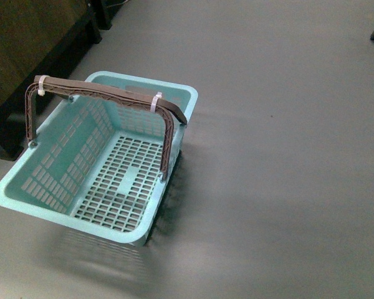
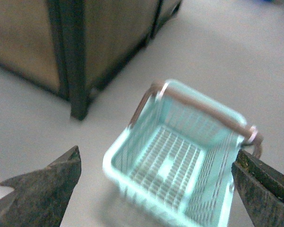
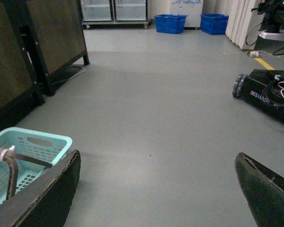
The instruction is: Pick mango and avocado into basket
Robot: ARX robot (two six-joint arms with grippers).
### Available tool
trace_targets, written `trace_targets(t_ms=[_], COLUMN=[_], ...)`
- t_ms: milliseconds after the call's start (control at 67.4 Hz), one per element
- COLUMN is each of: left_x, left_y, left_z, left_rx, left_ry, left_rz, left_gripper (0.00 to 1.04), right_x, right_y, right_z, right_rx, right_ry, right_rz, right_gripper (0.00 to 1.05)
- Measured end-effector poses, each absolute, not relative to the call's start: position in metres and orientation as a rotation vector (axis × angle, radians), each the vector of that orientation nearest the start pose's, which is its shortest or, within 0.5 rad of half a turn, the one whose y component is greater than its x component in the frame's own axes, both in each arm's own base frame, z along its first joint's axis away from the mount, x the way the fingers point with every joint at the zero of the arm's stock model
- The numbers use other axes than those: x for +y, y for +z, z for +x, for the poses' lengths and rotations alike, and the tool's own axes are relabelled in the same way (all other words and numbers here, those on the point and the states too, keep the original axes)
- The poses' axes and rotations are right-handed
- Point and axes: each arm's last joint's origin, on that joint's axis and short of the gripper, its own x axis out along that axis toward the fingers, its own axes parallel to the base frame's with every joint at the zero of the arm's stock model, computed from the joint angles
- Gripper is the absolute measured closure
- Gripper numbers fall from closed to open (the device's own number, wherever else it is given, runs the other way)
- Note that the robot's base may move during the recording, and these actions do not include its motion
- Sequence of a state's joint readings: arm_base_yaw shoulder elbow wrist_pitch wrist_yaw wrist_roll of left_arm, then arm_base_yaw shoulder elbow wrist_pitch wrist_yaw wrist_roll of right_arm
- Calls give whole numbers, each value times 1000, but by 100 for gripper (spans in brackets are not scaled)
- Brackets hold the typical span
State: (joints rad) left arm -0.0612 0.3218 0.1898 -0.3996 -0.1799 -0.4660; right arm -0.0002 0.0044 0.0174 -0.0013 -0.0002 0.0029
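The light teal basket [image 1: 62,163] stands on the grey floor at the left of the front view, with nothing inside and its brown handle [image 1: 106,96] raised. The left wrist view is blurred and looks down on the basket [image 2: 132,156] from above; my left gripper [image 2: 156,161] hangs open over it with nothing between its fingers. My right gripper [image 3: 156,161] is open above bare floor, and a corner of the basket [image 3: 31,142] lies just beside one finger. The mango and the avocado are out of view. Neither arm shows in the front view.
A dark wooden cabinet [image 1: 25,56] on black legs stands close behind the basket on the left. Far across the floor are two blue crates [image 3: 170,22] and glass-fronted units [image 3: 114,10]. A black wheeled base with cables [image 3: 270,92] sits at the right.
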Motion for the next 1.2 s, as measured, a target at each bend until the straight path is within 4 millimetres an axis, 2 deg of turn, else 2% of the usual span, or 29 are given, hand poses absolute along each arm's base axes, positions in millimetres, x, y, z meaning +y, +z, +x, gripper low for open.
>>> trace_targets(t_ms=[119, 237, 297, 341, 430, 623, 727, 801, 964, 1053, 1202], left_x=[-3, -4, -12, -25, -48, -81, -94, -102, -120, -124, -125], left_y=[169, 171, 166, 157, 135, 114, 103, 93, 58, 41, 25], left_z=[126, 160, 192, 223, 274, 340, 369, 383, 408, 417, 430], left_rx=[530, 512, 527, 557, 640, 698, 704, 719, 786, 811, 815], left_ry=[299, 346, 372, 373, 427, 411, 389, 372, 364, 372, 373], left_rz=[-743, -958, -1048, -1108, -1138, -1122, -1128, -1128, -1108, -1102, -1107], left_gripper=[8, 8, 8, 8, 8, 8, 8, 8, 8, 8, 8], right_x=[0, 0, 0, 0, 0, 0, 0, 0, 0, 0, 0], right_y=[169, 169, 169, 169, 169, 169, 169, 169, 169, 169, 169], right_z=[97, 97, 97, 97, 97, 97, 97, 97, 97, 97, 97], right_rx=[-12, -12, -12, -12, -12, -12, -12, -12, -12, -12, -12], right_ry=[0, 0, 0, 0, 0, 0, 0, 0, 0, 0, 0], right_rz=[3, 3, 3, 3, 3, 3, 3, 3, 3, 3, 3], right_gripper=[9, 9, 9, 9, 9, 9, 9, 9, 9, 9, 9])
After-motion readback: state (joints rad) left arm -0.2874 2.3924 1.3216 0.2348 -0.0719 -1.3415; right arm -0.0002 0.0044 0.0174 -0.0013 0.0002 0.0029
